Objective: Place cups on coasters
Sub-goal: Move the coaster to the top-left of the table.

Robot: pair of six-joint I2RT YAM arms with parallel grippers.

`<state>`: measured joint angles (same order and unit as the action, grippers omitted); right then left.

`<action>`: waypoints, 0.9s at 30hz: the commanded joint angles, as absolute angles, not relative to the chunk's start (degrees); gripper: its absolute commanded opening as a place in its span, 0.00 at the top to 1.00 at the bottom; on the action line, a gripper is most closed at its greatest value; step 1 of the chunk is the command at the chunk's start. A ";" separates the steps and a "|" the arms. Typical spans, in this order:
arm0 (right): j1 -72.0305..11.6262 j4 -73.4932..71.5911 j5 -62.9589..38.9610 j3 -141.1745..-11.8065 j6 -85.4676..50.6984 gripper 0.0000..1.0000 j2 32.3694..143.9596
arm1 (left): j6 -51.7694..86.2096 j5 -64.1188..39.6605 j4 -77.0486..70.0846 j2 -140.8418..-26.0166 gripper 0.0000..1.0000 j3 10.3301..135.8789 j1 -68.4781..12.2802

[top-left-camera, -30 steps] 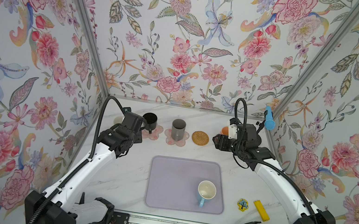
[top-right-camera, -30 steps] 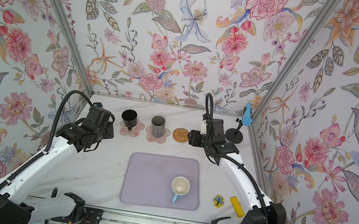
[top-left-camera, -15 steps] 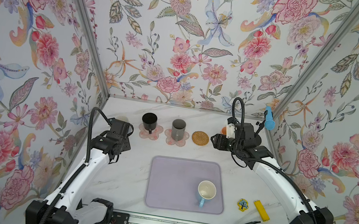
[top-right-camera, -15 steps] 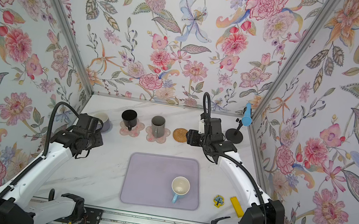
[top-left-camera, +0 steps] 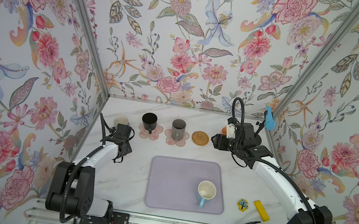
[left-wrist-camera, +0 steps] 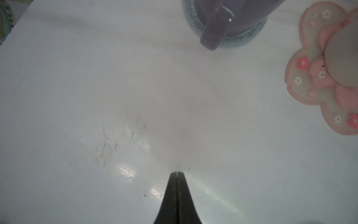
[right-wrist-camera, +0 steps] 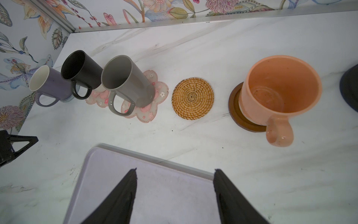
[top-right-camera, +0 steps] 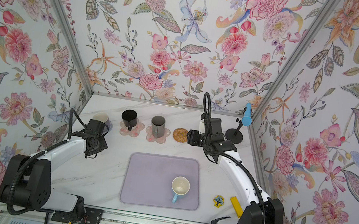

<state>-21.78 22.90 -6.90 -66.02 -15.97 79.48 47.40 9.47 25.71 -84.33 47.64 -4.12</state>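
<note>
The lavender cup (top-left-camera: 121, 121) stands on the grey-blue knitted coaster (left-wrist-camera: 232, 41) at the back left. A black cup (top-left-camera: 149, 121) and a grey cup (top-left-camera: 178, 128) each stand on a pink flower coaster (top-left-camera: 151, 135) (top-left-camera: 181, 139). The rattan coaster (top-left-camera: 200, 138) is bare. In the right wrist view the peach cup (right-wrist-camera: 279, 93) sits on the dark brown coaster (right-wrist-camera: 235, 108). A light blue cup (top-left-camera: 206, 191) stands on the lavender mat (top-left-camera: 174, 182). My left gripper (left-wrist-camera: 176, 172) is shut and empty above bare table, short of the lavender cup. My right gripper (right-wrist-camera: 175, 170) is open over the mat's far edge.
A blue microphone (top-left-camera: 269, 122) on a black round stand (top-right-camera: 234, 136) fills the back right corner. A yellow block (top-left-camera: 261, 210) and a small yellow-and-blue piece (top-left-camera: 242, 204) lie right of the mat. Flowered walls close in three sides.
My left arm has drawn back from the lavender cup toward the front, and its jaws have closed. The right arm has barely moved.
</note>
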 commanded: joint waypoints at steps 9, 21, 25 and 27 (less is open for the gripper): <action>-19.73 22.85 -6.40 -63.29 -14.66 0.36 80.51 | 49.80 17.35 18.70 -99.88 1.00 57.43 -3.69; -18.54 21.80 -7.24 -62.31 -14.23 0.36 81.96 | 49.61 21.52 19.13 -107.82 1.00 63.66 -3.78; -18.29 21.54 -7.30 -61.99 -14.16 0.36 82.27 | 49.83 22.59 19.31 -109.59 1.00 65.34 -3.77; -18.19 21.29 -7.42 -61.76 -14.16 0.36 82.35 | 49.86 23.03 19.42 -110.49 1.00 66.30 -3.78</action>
